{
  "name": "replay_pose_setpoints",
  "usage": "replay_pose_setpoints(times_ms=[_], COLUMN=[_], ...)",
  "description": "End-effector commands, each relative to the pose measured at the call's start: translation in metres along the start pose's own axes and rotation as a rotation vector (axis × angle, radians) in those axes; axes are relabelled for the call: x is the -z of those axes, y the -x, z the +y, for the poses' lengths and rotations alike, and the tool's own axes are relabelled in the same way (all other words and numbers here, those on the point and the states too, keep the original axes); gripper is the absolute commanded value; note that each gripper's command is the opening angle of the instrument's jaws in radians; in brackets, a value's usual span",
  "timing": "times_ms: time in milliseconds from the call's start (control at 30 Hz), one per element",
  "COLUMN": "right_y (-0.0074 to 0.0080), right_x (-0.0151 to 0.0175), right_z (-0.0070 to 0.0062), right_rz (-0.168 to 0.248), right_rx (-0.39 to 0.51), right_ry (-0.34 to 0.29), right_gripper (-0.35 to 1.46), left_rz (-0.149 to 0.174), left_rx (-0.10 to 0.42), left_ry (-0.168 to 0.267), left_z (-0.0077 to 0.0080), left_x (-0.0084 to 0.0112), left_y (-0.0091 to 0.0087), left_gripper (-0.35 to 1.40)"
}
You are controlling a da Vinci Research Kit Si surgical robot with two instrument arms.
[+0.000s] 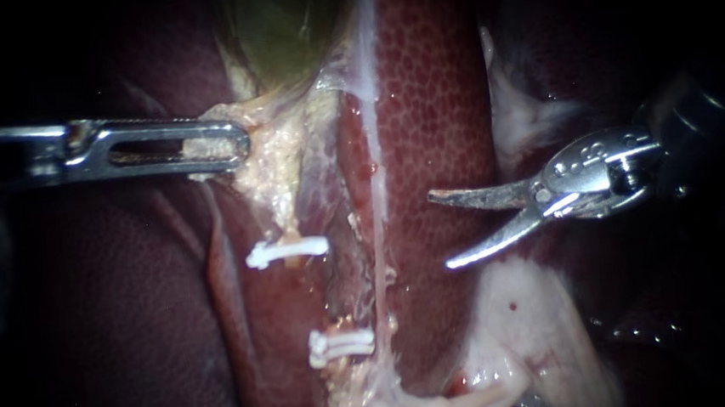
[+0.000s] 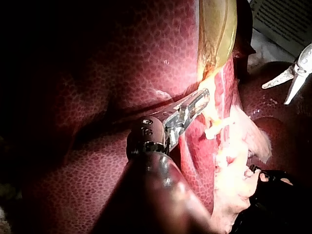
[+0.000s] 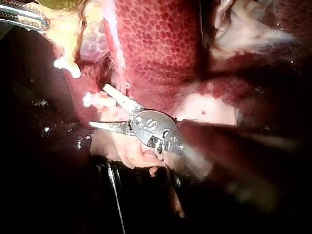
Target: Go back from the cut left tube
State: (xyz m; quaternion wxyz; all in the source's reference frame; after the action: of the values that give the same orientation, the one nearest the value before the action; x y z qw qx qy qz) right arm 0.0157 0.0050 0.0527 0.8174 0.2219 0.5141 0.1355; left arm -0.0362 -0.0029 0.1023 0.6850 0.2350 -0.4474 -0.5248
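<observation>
Left instrument point(image 1: 235, 144) is coming in from the left, level, a shiny steel shaft ending in long slotted jaws. The jaws are clamping flat on a lump of pale tissue point(image 1: 270, 155), yellowish and crumbly, which is showing through the slot. In the left wrist view the jaw tips are pinching the same lump just under the gallbladder point(image 1: 282, 22), a smooth olive-green sac.

The left tube point(image 1: 283, 222) is hanging down from that lump as a ragged yellowish stump, cut through. An upper clip point(image 1: 287, 251), white, plastic and bar-shaped, is sitting across the end of this stump. Two lower clips point(image 1: 341, 343), same kind, are sitting side by side across the other stump further down, with a dark open gap between the upper and lower clips.

Just right of the clips a thin white strand point(image 1: 376, 185) is running lengthwise over the liver point(image 1: 432, 96), which is dark red with a fine pebbled surface.

Right instrument point(image 1: 440, 230) is entering from the right, polished metal, with two curved pointed blades. Its jaws are standing wide apart, holding nothing, hovering over the liver well right of the tube. Pale filmy tissue point(image 1: 524, 320) is lying below it.
</observation>
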Motion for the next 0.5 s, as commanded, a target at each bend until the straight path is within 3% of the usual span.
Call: replay_pose_setpoints(times_ms=[33,300,500], right_y=[0.0001,0.0001,0.0002], right_x=[0.0,0.0001,0.0002], right_z=[0.0,0.0001,0.0001], right_rz=[-0.001,-0.001,-0.001], right_rx=[0.001,0.001,0.001], right_ry=[0.0,0.0,0.0], right_gripper=[1.43,1.43,1.43], left_rz=[0.006,0.028,0.035], left_rx=[-0.002,-0.009,-0.011], left_ry=[0.006,0.005,0.003], left_z=[0.0,0.0004,0.0004], left_x=[-0.0004,-0.0033,-0.0045], left_y=[-0.0001,-0.0012,-0.0015], left_gripper=[-0.35,-0.35,-0.35])
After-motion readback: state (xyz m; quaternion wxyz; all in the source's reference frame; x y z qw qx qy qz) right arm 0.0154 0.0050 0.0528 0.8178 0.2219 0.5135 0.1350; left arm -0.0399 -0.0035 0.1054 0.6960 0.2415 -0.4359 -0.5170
